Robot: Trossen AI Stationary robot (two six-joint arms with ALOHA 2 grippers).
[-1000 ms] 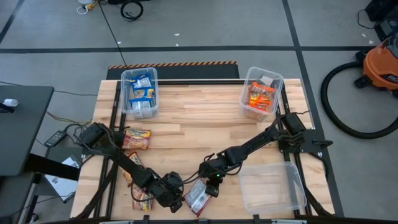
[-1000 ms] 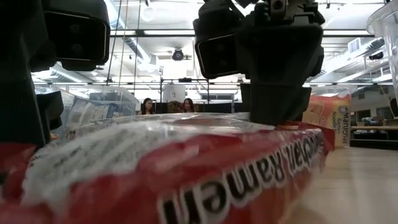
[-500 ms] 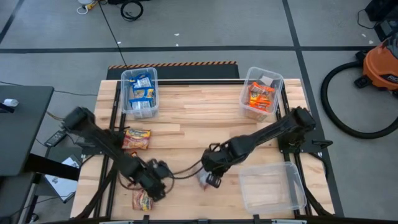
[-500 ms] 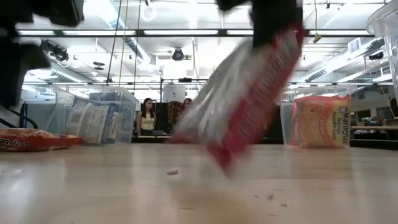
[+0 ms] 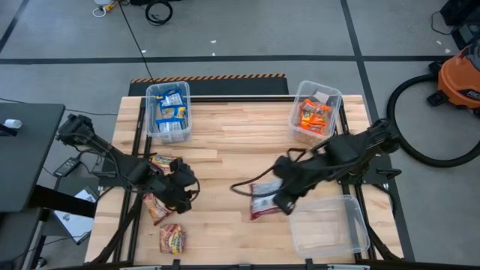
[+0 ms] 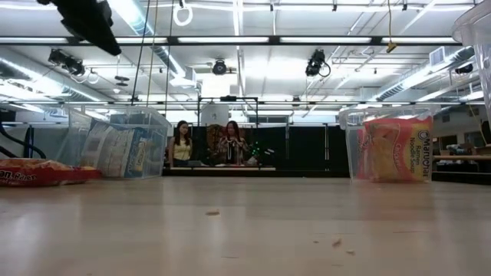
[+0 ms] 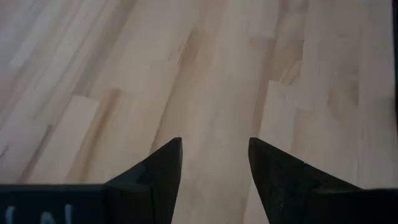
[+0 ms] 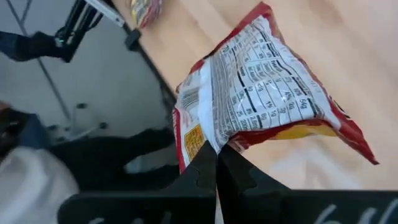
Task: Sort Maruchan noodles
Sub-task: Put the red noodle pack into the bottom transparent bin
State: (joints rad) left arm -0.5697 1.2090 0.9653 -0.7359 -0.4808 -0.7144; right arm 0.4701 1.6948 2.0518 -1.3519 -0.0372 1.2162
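Right hand (image 8: 216,163) pinches red packet (image 8: 261,99) (nutrition panel showing), hanging.

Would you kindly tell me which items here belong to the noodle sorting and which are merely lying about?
Part of the job:
- red packet held in the right tool
- loose packets by the left tool
- blue packets
- orange packets

Lying about:
- orange vacuum
- floor cables

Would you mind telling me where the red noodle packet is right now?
In the high view the red noodle packet hangs from the shut right gripper, right of the table's centre, just left of the empty clear bin.
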